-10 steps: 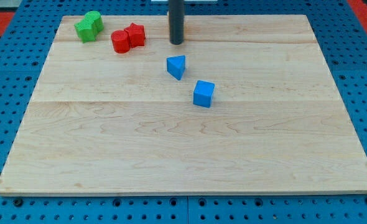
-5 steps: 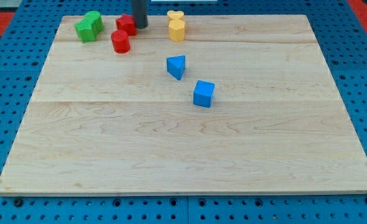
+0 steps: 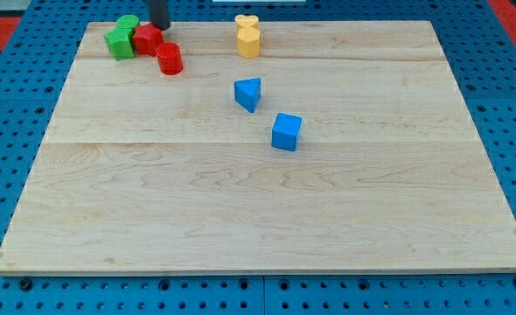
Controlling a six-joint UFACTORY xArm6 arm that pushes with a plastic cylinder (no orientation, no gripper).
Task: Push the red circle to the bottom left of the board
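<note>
The red circle (image 3: 170, 59), a short red cylinder, stands near the board's top left. A second red block (image 3: 146, 39) lies just up and left of it, touching the green blocks (image 3: 122, 38). My tip (image 3: 159, 26) is at the view's top edge, right beside the second red block's upper right and above the red circle, apart from the circle. The wooden board (image 3: 258, 201) fills most of the view.
A yellow block (image 3: 248, 36) stands at the top centre. A blue triangle (image 3: 249, 93) and a blue cube (image 3: 286, 131) lie near the board's middle. Blue pegboard surrounds the board.
My tip has moved left along the top edge. It pushed the second red block left against the green blocks. The red circle has stayed about where it was.
</note>
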